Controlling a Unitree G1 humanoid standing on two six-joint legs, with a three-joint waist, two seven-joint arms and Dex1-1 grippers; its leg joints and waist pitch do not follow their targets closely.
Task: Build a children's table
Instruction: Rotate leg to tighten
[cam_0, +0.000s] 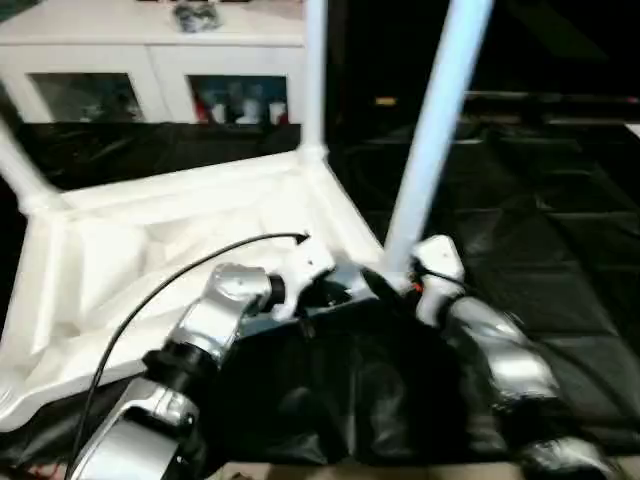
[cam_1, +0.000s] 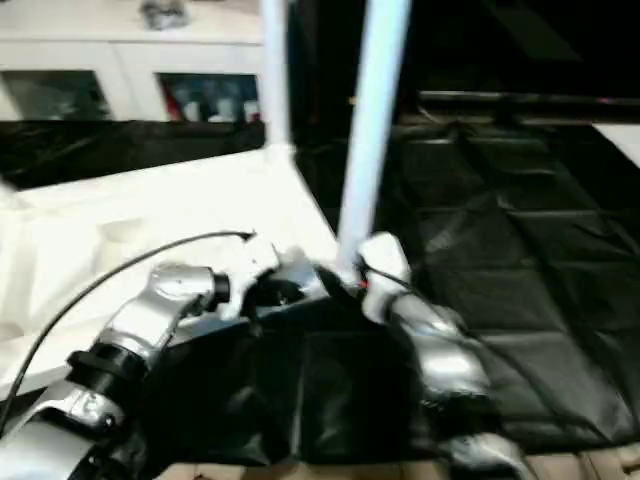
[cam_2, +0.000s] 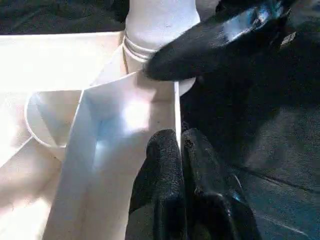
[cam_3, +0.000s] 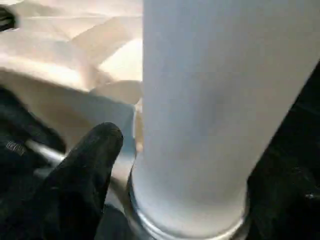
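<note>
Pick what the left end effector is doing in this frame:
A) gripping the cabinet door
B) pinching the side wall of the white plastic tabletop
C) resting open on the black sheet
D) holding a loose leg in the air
B: in the left wrist view the left end effector has its black fingers closed on the thin wall of the white plastic ribbed tabletop.

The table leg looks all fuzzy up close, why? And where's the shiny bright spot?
Right wrist view: the leg sits so near the camera that it blurs. Left wrist view: glare whitens the tabletop rib. Head views: soft all over.
</note>
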